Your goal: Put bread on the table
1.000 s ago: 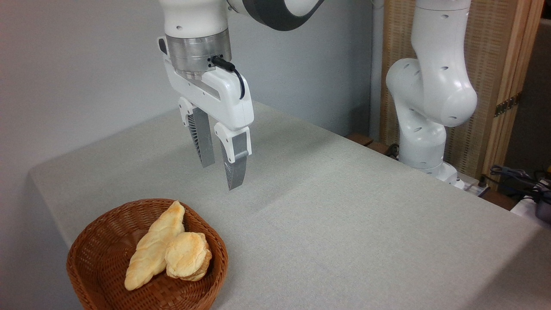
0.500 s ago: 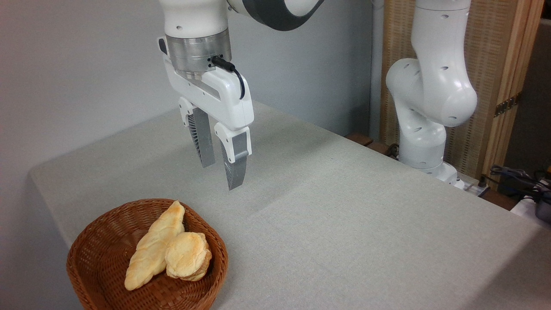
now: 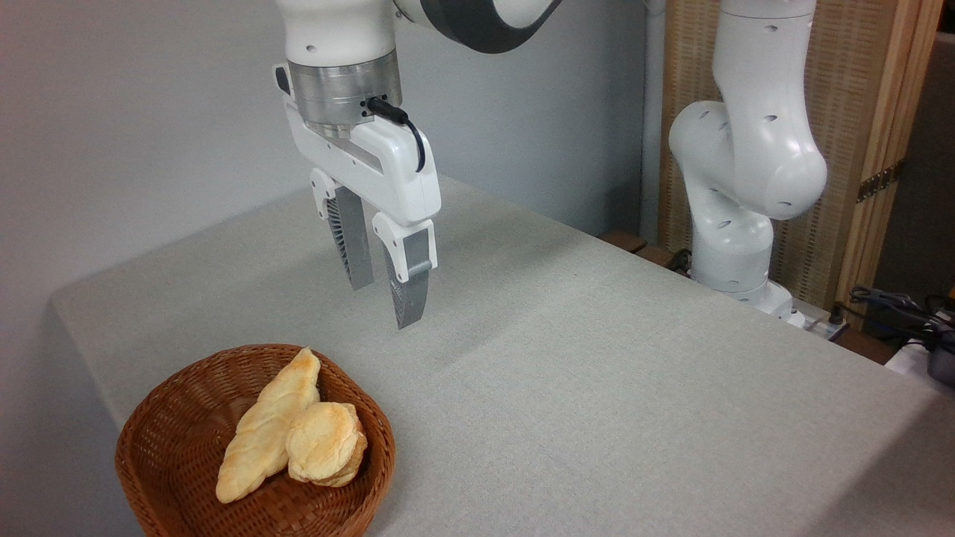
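A robot lab: a white robot arm (image 3: 746, 149) mounted at the cloth-covered table's (image 3: 597, 373) far right edge, loose cables (image 3: 895, 306) beyond it, bare grey wall (image 3: 112, 112) behind

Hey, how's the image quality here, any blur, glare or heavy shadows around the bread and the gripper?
Fixed camera view: sharp throughout, with no motion blur on the gripper. The light is soft and even, with only a faint shadow on the table below the gripper. The bun and the loaf look slightly washed out on top, and the basket interior is darker but readable.
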Motion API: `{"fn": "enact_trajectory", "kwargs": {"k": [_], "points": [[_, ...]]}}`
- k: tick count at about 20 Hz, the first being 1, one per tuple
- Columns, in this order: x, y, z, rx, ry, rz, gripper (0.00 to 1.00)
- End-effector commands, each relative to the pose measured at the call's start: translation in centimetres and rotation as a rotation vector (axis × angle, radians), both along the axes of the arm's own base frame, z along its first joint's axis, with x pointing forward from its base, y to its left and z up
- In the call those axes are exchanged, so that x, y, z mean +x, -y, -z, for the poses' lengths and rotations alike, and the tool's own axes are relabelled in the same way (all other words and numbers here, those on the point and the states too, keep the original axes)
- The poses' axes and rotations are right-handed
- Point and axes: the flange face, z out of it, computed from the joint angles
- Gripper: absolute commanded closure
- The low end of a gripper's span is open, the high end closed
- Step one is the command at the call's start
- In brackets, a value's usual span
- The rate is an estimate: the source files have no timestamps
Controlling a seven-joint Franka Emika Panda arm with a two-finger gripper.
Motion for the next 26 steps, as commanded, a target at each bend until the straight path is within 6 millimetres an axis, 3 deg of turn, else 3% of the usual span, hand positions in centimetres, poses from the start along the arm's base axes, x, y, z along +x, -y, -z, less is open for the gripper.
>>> {"fn": "enact_trajectory", "kwargs": {"k": [1,11,16,20,26], "points": [[-0.3,0.0,-0.7,-0.018,-0.015,-0.010,0.00],[-0.3,0.9,-0.5,-0.016,-0.018,0.000,0.00],[1.5,1.5,0.5,-0.057,0.045,-0.017,0.00],[3.6,1.9,2.8,-0.042,0.086,-0.024,0.00],[6.0,0.8,6.3,-0.005,0.113,-0.046,0.00]]}}
